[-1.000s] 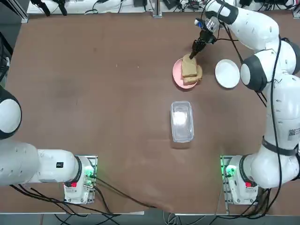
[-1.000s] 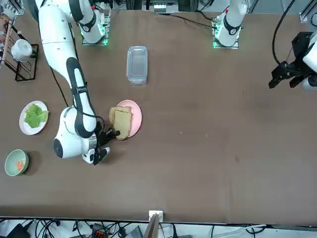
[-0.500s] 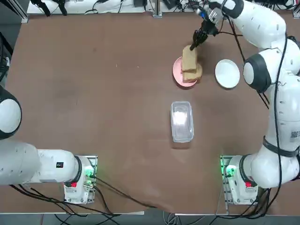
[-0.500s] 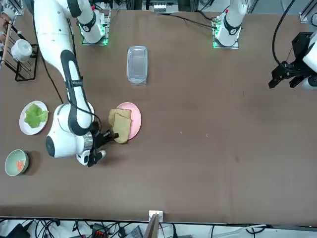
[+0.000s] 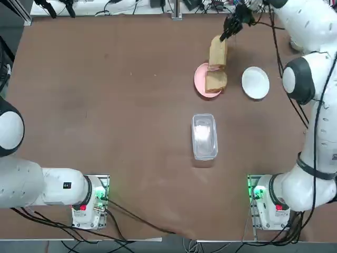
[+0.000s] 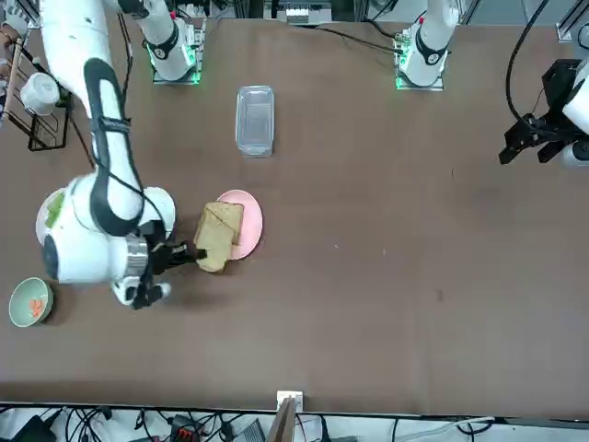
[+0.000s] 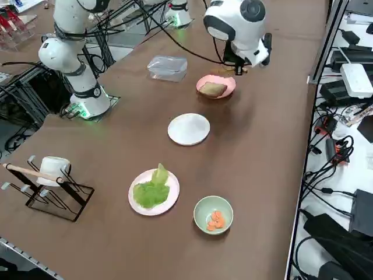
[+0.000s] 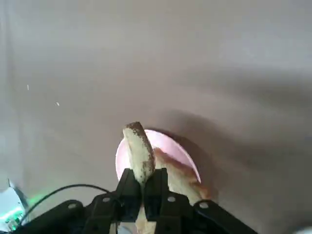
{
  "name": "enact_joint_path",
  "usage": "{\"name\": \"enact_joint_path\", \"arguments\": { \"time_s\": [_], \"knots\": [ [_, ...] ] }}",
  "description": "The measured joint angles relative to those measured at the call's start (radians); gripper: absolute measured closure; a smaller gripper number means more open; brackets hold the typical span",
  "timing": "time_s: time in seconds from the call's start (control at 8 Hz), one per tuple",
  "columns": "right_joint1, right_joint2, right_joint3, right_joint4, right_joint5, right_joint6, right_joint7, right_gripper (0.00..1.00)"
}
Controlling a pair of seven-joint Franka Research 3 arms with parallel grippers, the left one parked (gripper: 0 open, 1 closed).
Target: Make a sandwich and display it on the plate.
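Observation:
My right gripper (image 5: pixel 230 27) is shut on the edge of one tan bread slice (image 5: pixel 217 51), which hangs tilted in the air over the pink plate (image 5: pixel 200 81). A second bread slice (image 5: pixel 215 81) lies on that pink plate. In the wrist view the fingertips (image 8: pixel 130 181) pinch the held slice (image 8: pixel 139 148) above the pink plate (image 8: pixel 168 146). The white plate (image 5: pixel 255 82) sits bare just right of the pink one. Green leaves (image 7: pixel 152 188) lie on a pale plate and orange pieces (image 7: pixel 214 220) in a green bowl, at the table's right end.
A clear plastic container (image 5: pixel 204 136) lies mid-table, nearer the bases than the pink plate. A black wire rack with a white cup (image 7: pixel 51 172) stands at the right end. The table's far edge (image 7: pixel 315 64) runs close behind the gripper, with cables beyond it.
My right gripper has risen with one bread slice, lifting it off the slice on the pink plate. The other slice stays on the pink plate.

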Motion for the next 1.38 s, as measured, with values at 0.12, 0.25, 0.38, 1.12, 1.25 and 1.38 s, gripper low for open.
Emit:
{"name": "enact_joint_path", "arguments": {
  "time_s": [0.12,0.25,0.38,1.12,1.25,1.38],
  "knots": [
    [-0.004,-0.021,-0.042,-0.002,0.000,-0.042,0.020,0.92],
    [-0.013,-0.042,-0.081,-0.012,0.000,-0.069,0.051,0.92],
    [-0.030,-0.068,-0.106,-0.035,0.000,-0.079,0.080,0.92],
    [-0.129,-0.346,-0.120,-0.525,0.002,0.303,0.113,0.92],
    [-0.127,-0.390,-0.118,-0.621,0.003,0.409,0.131,0.92],
    [-0.126,-0.423,-0.117,-0.708,0.020,0.509,0.142,0.92]
  ]
}}
